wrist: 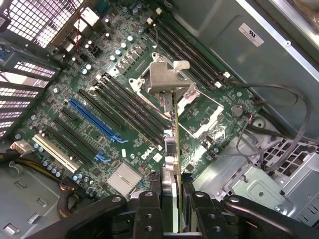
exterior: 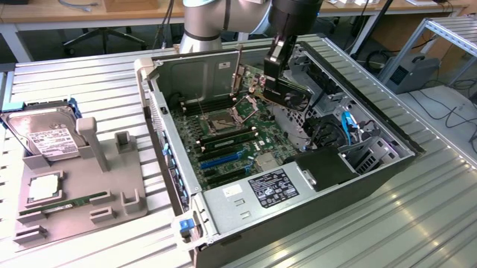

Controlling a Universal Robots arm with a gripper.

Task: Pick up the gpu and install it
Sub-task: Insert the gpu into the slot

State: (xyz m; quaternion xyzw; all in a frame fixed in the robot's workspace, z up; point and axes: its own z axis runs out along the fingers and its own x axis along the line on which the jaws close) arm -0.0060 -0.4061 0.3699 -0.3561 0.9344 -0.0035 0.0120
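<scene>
Overall, the slatted metal table (exterior: 89,84) carries an open computer case (exterior: 395,156) lying on its side, with the motherboard (wrist: 99,94) facing up inside it. In the wrist view, white print on the board near the heatsink (wrist: 124,179) reads DELL. A white sticker (wrist: 250,35) on the case's inner wall bears a small mark and lines of text too fine to read. The black power supply label (exterior: 272,188) is densely printed but just as illegible. At the exterior view's left a grey fixture (exterior: 78,226) holds a hard drive (exterior: 44,137) whose white label shows barcodes and print that cannot be made out, along with a processor (exterior: 44,187) and a RAM stick (exterior: 63,206). The arm (exterior: 205,22) is cut off by the upper edge of the exterior view. The gripper (wrist: 172,199) is clamped on the gpu (exterior: 289,95), with its fingers (wrist: 149,209) pressed against either face of the card. The gpu hangs tilted above the motherboard, within the case opening and clear of the slots. In the exterior view its black cooler and fan face that view's right and partly hide the metalwork behind. In the wrist view the card appears edge-on, a thin green strip ending in the silver bracket (wrist: 167,82), which covers part of the processor socket (wrist: 204,117) beneath. The long blue slot (wrist: 94,119) lies uncovered, apart from the card. The gripper's body hides the card's near end.
</scene>
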